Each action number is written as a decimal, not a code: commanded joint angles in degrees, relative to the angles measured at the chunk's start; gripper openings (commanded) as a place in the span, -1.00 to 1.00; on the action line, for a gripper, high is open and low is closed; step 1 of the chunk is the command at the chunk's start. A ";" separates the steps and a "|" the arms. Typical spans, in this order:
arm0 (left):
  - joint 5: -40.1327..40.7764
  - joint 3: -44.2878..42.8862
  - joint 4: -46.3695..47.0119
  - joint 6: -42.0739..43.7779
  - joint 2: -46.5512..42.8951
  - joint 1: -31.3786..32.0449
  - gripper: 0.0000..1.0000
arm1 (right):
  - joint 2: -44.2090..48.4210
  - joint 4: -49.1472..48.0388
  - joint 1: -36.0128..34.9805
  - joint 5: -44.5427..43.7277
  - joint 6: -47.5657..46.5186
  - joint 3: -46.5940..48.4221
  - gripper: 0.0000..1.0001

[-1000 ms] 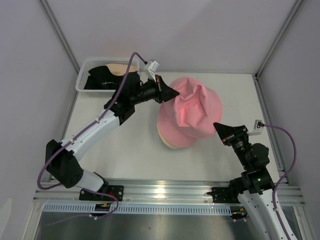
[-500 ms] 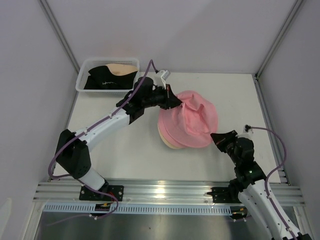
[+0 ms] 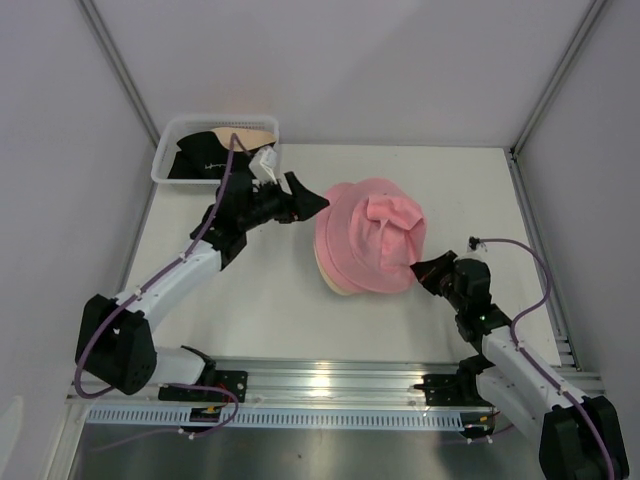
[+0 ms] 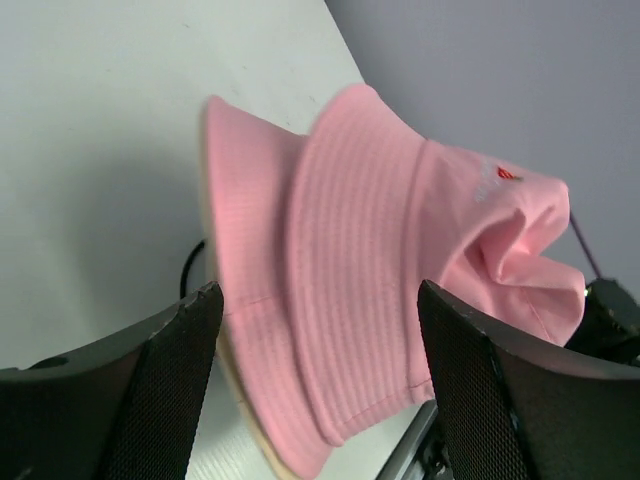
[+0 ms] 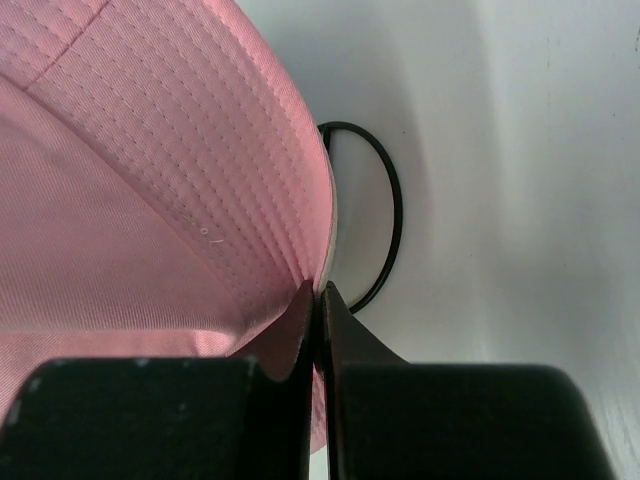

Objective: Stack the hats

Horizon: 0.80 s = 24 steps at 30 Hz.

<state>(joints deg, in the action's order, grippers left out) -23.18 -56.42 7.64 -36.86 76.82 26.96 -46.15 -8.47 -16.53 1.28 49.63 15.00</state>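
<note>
From the top view, the pink hat (image 3: 367, 235) sits in the middle of the table (image 3: 250, 290), on top of a cream hat (image 3: 335, 287) of which only the near brim edge shows. Its crown is crumpled and folded on the far right side, so I judge the seating is not finished.

My right gripper (image 3: 422, 270) has its fingers pressed together on the near right brim of the pink hat. In the right wrist view the brim edge runs in between the tips; I cannot tell if the cream brim below is caught too. Beside them a loop of the black wire stand (image 5: 393, 215) shows from under the brim.

My left gripper (image 3: 316, 204) is spread wide and holds nothing; it hangs just beside the left side of the pink hat, apart from it.

To do this step well, I would draw the brim only gently down and outward, so the crown settles and the stand below does not tip; then I open the right fingers before lifting, because soft fabric follows the claw.

A black hat (image 3: 205, 162) and a beige hat (image 3: 250, 140) lie in the white basket (image 3: 165, 160) at the far left corner; these are left to stack.
</note>
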 commanded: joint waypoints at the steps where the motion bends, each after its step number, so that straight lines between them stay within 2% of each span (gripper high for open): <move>1: -5.12 3.33 8.97 -7.34 -2.55 -3.05 0.61 | -0.52 -2.87 0.01 -0.31 -3.57 1.87 -1.00; 5: -12.75 5.01 15.46 -9.71 -0.54 -3.32 0.42 | -0.61 -2.60 0.01 -0.05 -4.36 3.27 -1.00; 10: -15.84 5.71 20.57 -12.27 1.67 -3.32 0.14 | -0.87 -2.60 0.01 0.13 -4.54 3.63 -1.00; 18: -13.12 5.01 19.08 -10.95 7.11 -3.05 0.08 | -1.57 -1.82 0.01 0.48 -5.06 5.73 -1.00; 24: -16.45 3.69 23.73 -14.46 14.84 -3.05 0.01 | -1.75 -1.02 0.01 0.39 -6.12 7.76 -1.00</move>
<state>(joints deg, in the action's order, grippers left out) -36.86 -51.29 25.87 -49.23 89.58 23.70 -47.75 -7.94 -16.49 1.61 45.21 19.35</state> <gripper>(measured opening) 0.512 0.012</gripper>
